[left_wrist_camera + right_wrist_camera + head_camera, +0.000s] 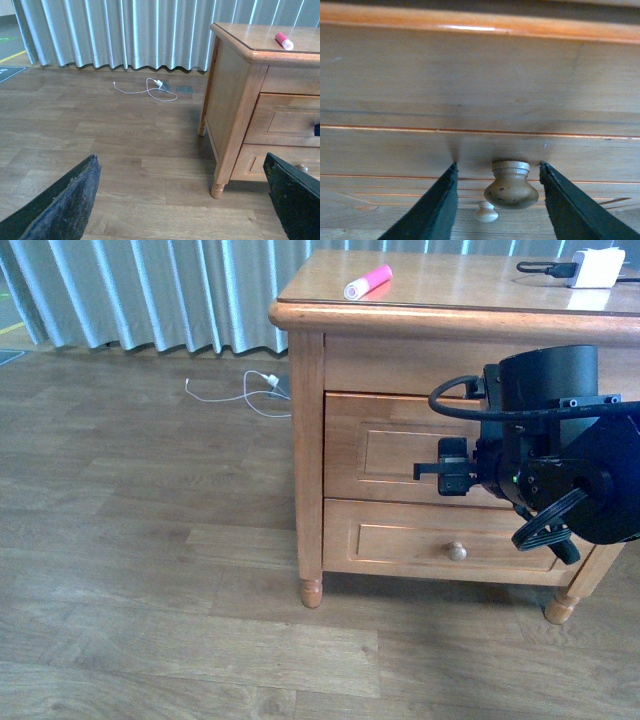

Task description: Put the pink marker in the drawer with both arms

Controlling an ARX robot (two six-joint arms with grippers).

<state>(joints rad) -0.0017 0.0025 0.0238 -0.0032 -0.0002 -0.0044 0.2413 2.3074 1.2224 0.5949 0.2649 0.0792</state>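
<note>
The pink marker (368, 282) lies on top of the wooden cabinet, near its left front corner; the left wrist view also shows the marker (283, 41). The upper drawer (385, 445) is closed. My right arm (550, 450) is up against its front. In the right wrist view my right gripper (498, 165) is open, one finger on each side of the drawer's round knob (511, 185) without touching it. My left gripper (180, 159) is open over the floor left of the cabinet, with nothing in it.
A white charger block (597, 267) with a black cable sits at the back right of the cabinet top. The lower drawer has its own knob (456, 551). A white cable (255, 390) lies on the floor by the curtain (150, 290). The cabinet's leg (217, 190) stands near my left gripper.
</note>
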